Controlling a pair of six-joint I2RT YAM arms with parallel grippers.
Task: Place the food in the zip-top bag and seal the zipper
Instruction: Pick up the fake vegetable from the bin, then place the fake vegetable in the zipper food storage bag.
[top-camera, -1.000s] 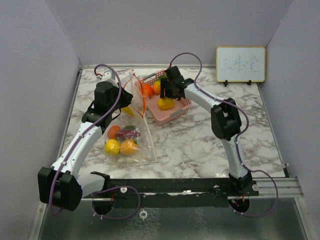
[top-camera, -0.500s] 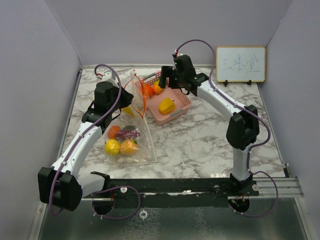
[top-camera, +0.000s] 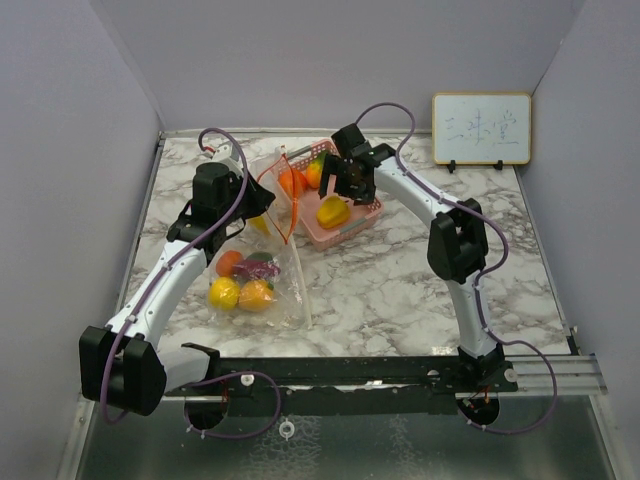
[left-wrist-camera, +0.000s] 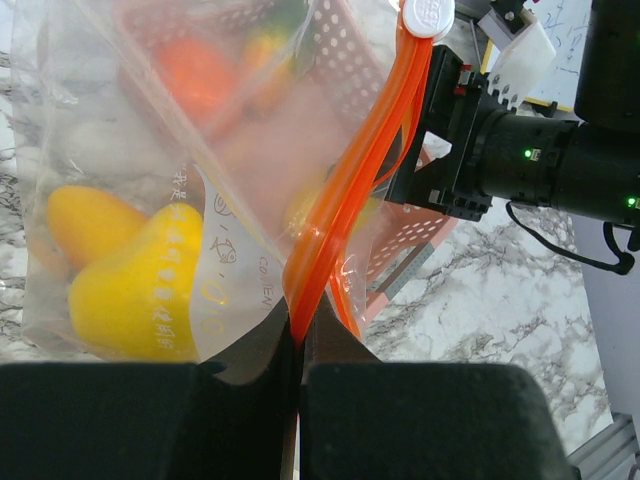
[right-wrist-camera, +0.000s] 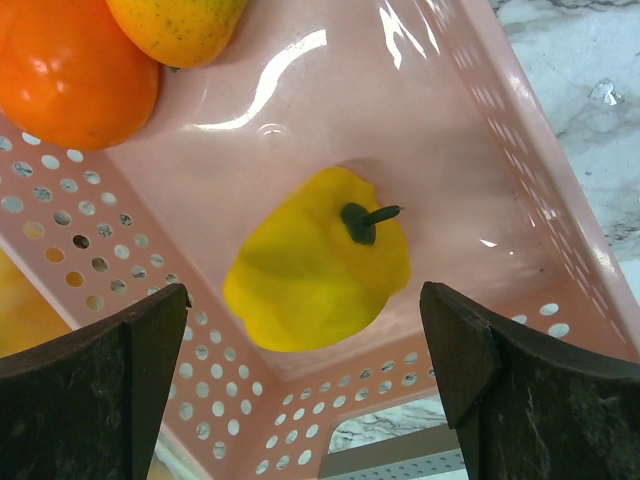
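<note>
The clear zip-top bag (top-camera: 272, 285) lies at the left with several toy foods inside, among them a yellow one (top-camera: 224, 293) and an orange one (top-camera: 256, 295). My left gripper (top-camera: 256, 204) is shut on the bag's orange zipper strip (left-wrist-camera: 340, 190) and holds the mouth up; a yellow food (left-wrist-camera: 135, 285) shows through the plastic. My right gripper (top-camera: 345, 182) is open and empty above the pink basket (top-camera: 362, 218). A yellow pepper (right-wrist-camera: 318, 262) lies below between the fingers (right-wrist-camera: 120, 370). An orange fruit (right-wrist-camera: 70, 70) and a yellow-orange fruit (right-wrist-camera: 175, 25) lie beyond it.
A white slider tab (left-wrist-camera: 428, 15) sits at the far end of the zipper, close to the right arm's wrist (left-wrist-camera: 520, 160). A small whiteboard (top-camera: 481, 128) stands at the back right. Grey walls close in the marble table (top-camera: 420, 290).
</note>
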